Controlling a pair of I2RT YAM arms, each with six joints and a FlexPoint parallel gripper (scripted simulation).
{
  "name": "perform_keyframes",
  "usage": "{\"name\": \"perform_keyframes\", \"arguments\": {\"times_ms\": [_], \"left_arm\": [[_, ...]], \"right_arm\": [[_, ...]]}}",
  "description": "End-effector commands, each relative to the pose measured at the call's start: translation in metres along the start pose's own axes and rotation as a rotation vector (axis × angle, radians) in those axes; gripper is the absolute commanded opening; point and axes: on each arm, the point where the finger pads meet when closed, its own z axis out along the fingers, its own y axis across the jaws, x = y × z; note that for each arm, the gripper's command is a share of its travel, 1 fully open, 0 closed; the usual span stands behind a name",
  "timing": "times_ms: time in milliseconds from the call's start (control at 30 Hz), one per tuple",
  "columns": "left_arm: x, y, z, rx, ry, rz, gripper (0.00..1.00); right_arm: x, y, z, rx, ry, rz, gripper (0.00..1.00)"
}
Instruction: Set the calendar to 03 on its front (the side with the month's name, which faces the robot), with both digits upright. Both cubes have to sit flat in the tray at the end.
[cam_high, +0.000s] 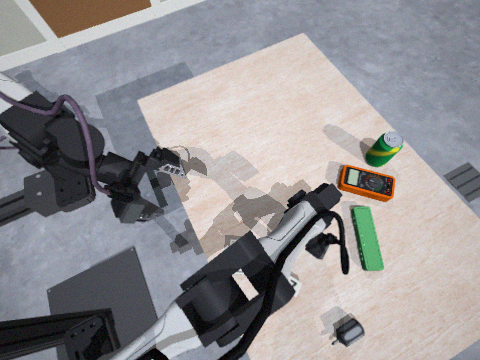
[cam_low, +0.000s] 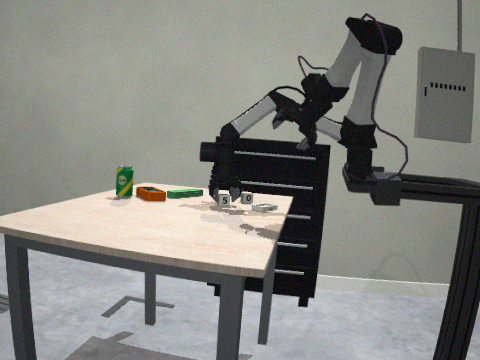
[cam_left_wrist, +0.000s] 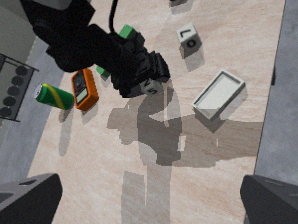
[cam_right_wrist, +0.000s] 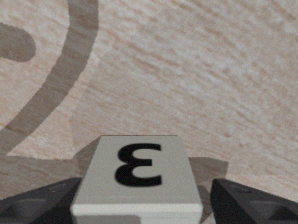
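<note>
My right gripper (cam_low: 224, 196) (cam_right_wrist: 148, 186) is open around a white cube (cam_low: 224, 200) (cam_left_wrist: 151, 87) (cam_right_wrist: 137, 195), with gaps beside it. The cube appears to rest on the table; a 3 shows upside down on one of its side faces in the right wrist view and a 5 faces the exterior view. The second white cube (cam_high: 295, 285) (cam_low: 247, 198) (cam_left_wrist: 189, 39) stands apart, with a 7 on top and a 0 on one side. The white tray (cam_low: 264, 207) (cam_left_wrist: 218, 95) is empty, hidden in the top view. My left gripper (cam_high: 160, 192) (cam_low: 290, 134) (cam_left_wrist: 150, 182) is open and empty, high up near the table edge.
A green can (cam_high: 384, 150) (cam_low: 124, 181) (cam_left_wrist: 54, 96), an orange multimeter (cam_high: 367, 183) (cam_low: 151, 193) (cam_left_wrist: 85, 90) and a green block (cam_high: 367, 238) (cam_low: 185, 193) stand on the far side of the table (cam_high: 280, 90) (cam_low: 130, 227). A black plug adapter (cam_high: 350, 332) lies near one edge.
</note>
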Motion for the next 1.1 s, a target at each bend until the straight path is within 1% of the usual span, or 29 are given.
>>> {"name": "perform_keyframes", "arguments": {"times_ms": [0, 133, 233, 300, 367, 467, 567, 867, 933, 967, 1067], "left_arm": [[-0.015, 0.012, 0.0, -0.021, -0.04, -0.011, 1.0], [-0.018, 0.022, 0.001, -0.052, -0.043, -0.004, 1.0], [-0.024, 0.031, 0.003, -0.074, -0.057, 0.001, 1.0], [-0.026, 0.034, 0.003, -0.079, -0.061, 0.002, 1.0], [-0.026, 0.034, 0.003, -0.079, -0.061, 0.002, 1.0], [-0.026, 0.034, 0.003, -0.079, -0.06, 0.002, 1.0], [-0.026, 0.034, 0.003, -0.079, -0.06, 0.002, 1.0], [-0.014, 0.02, 0.012, 0.068, -0.078, 0.025, 1.0], [-0.014, 0.02, 0.012, 0.068, -0.078, 0.025, 1.0], [-0.01, 0.02, 0.014, 0.091, -0.081, 0.022, 1.0], [0.004, 0.021, 0.019, 0.177, -0.102, -0.001, 1.0]], "right_arm": [[-0.001, 0.011, -0.045, -0.052, -0.015, 0.006, 0.66], [-0.005, 0.018, -0.081, -0.076, -0.024, 0.01, 0.66], [-0.006, 0.018, -0.098, -0.08, -0.026, 0.01, 0.66], [-0.006, 0.018, -0.106, -0.083, -0.027, 0.011, 0.66], [-0.006, 0.018, -0.106, -0.083, -0.027, 0.011, 0.66], [-0.007, 0.018, -0.115, -0.083, -0.028, 0.012, 0.66], [-0.007, 0.018, -0.117, -0.083, -0.028, 0.012, 0.66], [-0.008, 0.018, -0.118, -0.081, -0.035, 0.005, 0.66], [-0.008, 0.018, -0.118, -0.081, -0.035, 0.005, 0.66], [-0.009, 0.016, -0.118, -0.072, -0.046, -0.005, 0.66], [-0.005, 0.004, -0.097, 0.021, -0.082, -0.073, 0.66]]}}
